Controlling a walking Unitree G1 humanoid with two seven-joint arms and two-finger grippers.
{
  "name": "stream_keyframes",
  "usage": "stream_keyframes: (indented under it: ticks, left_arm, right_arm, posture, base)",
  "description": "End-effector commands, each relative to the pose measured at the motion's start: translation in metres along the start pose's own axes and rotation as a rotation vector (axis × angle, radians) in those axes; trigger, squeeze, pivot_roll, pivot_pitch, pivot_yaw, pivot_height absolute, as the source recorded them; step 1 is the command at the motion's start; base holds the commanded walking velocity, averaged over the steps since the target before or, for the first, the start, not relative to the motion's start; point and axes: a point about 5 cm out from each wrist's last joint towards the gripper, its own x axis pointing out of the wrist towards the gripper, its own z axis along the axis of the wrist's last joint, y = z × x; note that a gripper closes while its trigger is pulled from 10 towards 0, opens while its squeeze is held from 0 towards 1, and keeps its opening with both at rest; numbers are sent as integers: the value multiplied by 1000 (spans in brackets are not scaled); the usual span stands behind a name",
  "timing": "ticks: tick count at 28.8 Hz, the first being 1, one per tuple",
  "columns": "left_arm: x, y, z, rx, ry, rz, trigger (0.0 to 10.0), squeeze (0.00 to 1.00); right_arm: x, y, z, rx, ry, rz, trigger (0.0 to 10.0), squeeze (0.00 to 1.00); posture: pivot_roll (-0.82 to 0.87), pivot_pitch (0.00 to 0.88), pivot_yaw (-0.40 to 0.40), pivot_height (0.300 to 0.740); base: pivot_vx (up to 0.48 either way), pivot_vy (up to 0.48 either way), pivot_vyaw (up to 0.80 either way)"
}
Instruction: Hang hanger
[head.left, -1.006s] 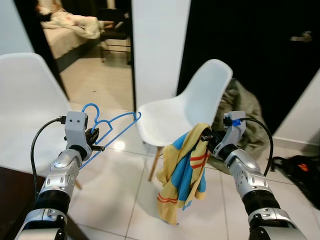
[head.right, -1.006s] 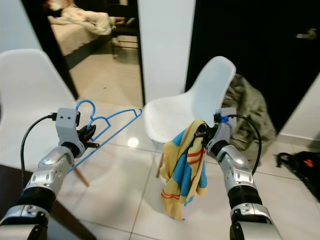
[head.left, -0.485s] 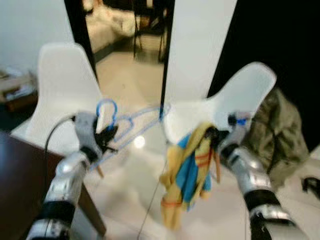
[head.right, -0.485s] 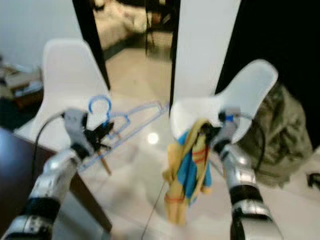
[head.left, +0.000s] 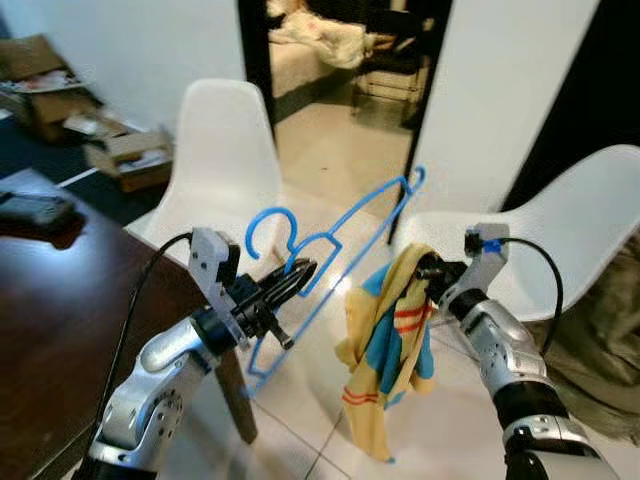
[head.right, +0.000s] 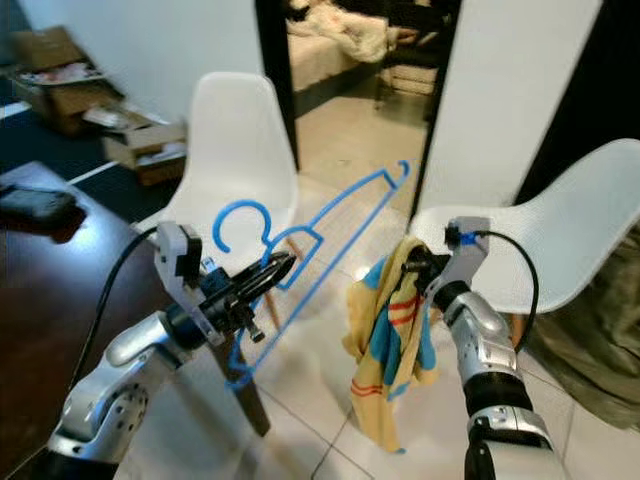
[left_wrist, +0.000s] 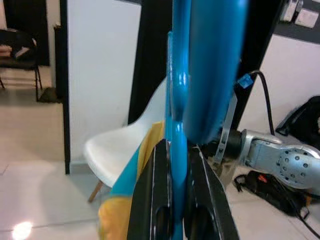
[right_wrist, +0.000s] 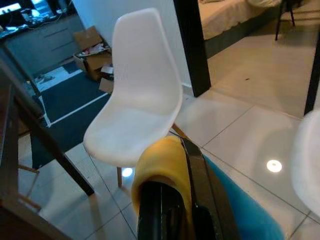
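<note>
Even, fairly bright indoor light falls over the room in the head views, and both are sharp with little motion blur. The pale tiled floor (head.left: 330, 150) is glossy and carries soft reflections, with a small round glare spot visible on it in the right wrist view. The white wall (head.left: 160, 50) on the left is evenly lit, while the far right behind the pale panel drops into near black. The dark wooden surface (head.left: 60, 300) on the near left shows a dull sheen. In the left wrist view the blue hanger (left_wrist: 200, 65) sits too close to the lens and is badly out of focus, with bright highlights along its edge; the background there is clearer.
</note>
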Motion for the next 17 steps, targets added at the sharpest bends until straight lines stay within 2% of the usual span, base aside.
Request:
stream_keyframes:
  ticks: [1, 2, 3, 4, 5, 6, 7, 8, 9, 11, 13, 14, 17]
  left_arm:
    - [-3, 2, 2, 34, 15, 34, 10000, 0]
    - [-3, 2, 2, 34, 15, 34, 10000, 0]
    - [-7, 8, 3, 99, 63, 136, 10000, 0]
    - [-7, 8, 3, 99, 63, 136, 10000, 0]
    - [-10, 12, 4, 142, 87, 208, 10000, 0]
    - [-10, 12, 4, 142, 87, 208, 10000, 0]
    - [-11, 15, 4, 170, 102, 254, 10000, 0]
    - [-11, 15, 4, 170, 102, 254, 10000, 0]
    - [-15, 20, 9, 184, 83, 358, 10000, 0]
    - [-15, 20, 9, 184, 83, 358, 10000, 0]
    - [-19, 23, 12, 196, 69, 446, 10000, 0]
    - [-19, 23, 12, 196, 69, 446, 10000, 0]
    - [-25, 26, 12, 217, 70, 540, 10000, 0]
  right_arm:
    - [4, 5, 5, 0, -34, 21, 10000, 0]
    - [4, 5, 5, 0, -34, 21, 10000, 0]
    - [4, 6, 5, 1, -40, 23, 10000, 0]
    - [4, 6, 5, 1, -40, 23, 10000, 0]
    - [4, 6, 6, 2, -44, 24, 10000, 0]
    - [4, 6, 6, 2, -44, 24, 10000, 0]
    - [4, 6, 6, 3, -47, 24, 10000, 0]
    - [4, 6, 6, 3, -47, 24, 10000, 0]
    - [5, 6, 7, 4, -53, 25, 10000, 0]
    - [5, 6, 7, 4, -53, 25, 10000, 0]
    - [5, 6, 8, 6, -64, 25, 10000, 0]
    - [5, 6, 8, 6, -64, 25, 10000, 0]
    - [4, 3, 16, 7, -110, 1, 10000, 0]
  posture:
    - [1, 80, -47, 740]
    - [1, 80, -47, 740]
    - [3, 80, -42, 740]
    - [3, 80, -42, 740]
    - [4, 80, -39, 740]
    - [4, 80, -39, 740]
    - [6, 81, -38, 740]
    - [6, 81, -38, 740]
    - [14, 79, -38, 740]
    - [14, 79, -38, 740]
    - [16, 79, -38, 740]
    - [16, 79, -38, 740]
    - [32, 77, -39, 740]
  base:
    - [0, 0, 669]
    - [0, 0, 669]
    - [0, 0, 656]
    - [0, 0, 656]
    - [0, 0, 656]
    - [0, 0, 656]
    - [0, 0, 656]
    - [0, 0, 656]
    - [0, 0, 650]
    - [0, 0, 650]
    - [0, 0, 650]
    - [0, 0, 650]
    - [0, 0, 592]
